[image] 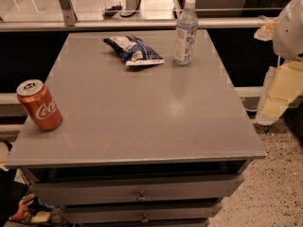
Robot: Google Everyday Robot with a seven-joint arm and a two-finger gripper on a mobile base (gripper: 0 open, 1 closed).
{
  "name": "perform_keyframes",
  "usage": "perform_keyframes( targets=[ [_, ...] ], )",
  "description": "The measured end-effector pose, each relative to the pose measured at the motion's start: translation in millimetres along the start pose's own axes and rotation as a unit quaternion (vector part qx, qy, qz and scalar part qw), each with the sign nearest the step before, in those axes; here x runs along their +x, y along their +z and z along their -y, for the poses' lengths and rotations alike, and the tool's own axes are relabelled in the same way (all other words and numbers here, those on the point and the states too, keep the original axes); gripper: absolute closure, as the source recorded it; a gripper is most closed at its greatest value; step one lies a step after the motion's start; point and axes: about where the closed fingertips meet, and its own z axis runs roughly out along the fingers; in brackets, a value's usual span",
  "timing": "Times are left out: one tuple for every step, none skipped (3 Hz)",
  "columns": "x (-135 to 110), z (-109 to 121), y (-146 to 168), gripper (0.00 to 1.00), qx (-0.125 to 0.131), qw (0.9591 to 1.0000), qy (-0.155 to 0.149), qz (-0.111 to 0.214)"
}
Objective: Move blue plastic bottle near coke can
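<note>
Two shallow drawers point(137, 189) with small metal knobs front a grey cabinet standing on a speckled floor point(279, 193), nearest the camera. On the cabinet's grey worktop point(142, 122), the coke can point(39, 105) stands upright close to the near left corner, just inside the left edge, its white script facing forward and its silver top showing.

The middle of the worktop lies between the can and the other items, which sit well apart from it toward the far side. Off the worktop's right edge, level with its middle, the robot's gripper point(277, 96) hangs in the air, pale cream and white, partly cut off by the picture's right border. It touches neither the worktop nor any item, and whether it is open or closed cannot be told from this view.

Farther back, a dark blue-and-white snack bag point(135, 51) lies flat, a little left of centre. Just to its right, near but not touching it, the blue plastic bottle point(185, 32) stands upright with its white cap on and its pale label facing the camera, close to the worktop's far edge. The bottle is diagonally across the worktop from the can. Behind the cabinet a pale horizontal rail point(94, 25) runs the width of the scene.
</note>
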Motion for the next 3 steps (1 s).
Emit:
perform_keyframes(
  targets=[
    [0.3, 4.1, -0.7, 0.00, 0.004, 1.0000, 0.003, 0.006],
    [2.4, 27.0, -5.1, 0.00, 0.027, 0.9985, 0.023, 0.042],
    [5.9, 66.8, -5.4, 0.00, 0.062, 0.9896, 0.064, 0.113]
  ],
)
